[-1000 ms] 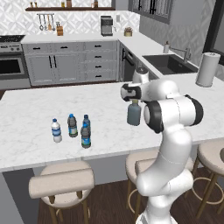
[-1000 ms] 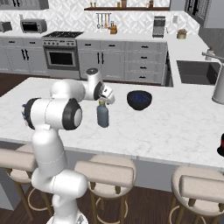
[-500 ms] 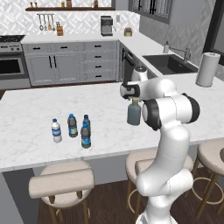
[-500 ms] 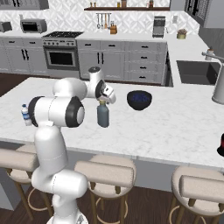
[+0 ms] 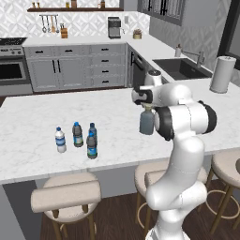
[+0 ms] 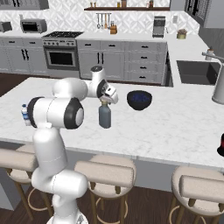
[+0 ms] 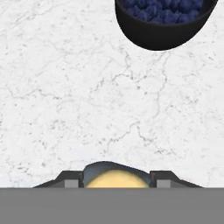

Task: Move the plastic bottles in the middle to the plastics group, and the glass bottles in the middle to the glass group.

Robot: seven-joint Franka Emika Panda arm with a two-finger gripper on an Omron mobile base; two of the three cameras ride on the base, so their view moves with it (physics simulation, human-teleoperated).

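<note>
Your work surface: a white marble island counter point(image 5: 42, 117) with stools along its near edge.

You have four small bottles point(image 5: 77, 138) standing upright in a tight cluster toward the left of the counter, well apart from the broad grey-blue bottle point(image 6: 104, 115), which stands upright near the middle. You also have a dark bowl point(image 6: 139, 99) of blue pieces resting just beyond that bottle.

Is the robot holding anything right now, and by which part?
The fingers bracket the glass bottle at its tan stopper; a firm grip cannot be told.
</note>
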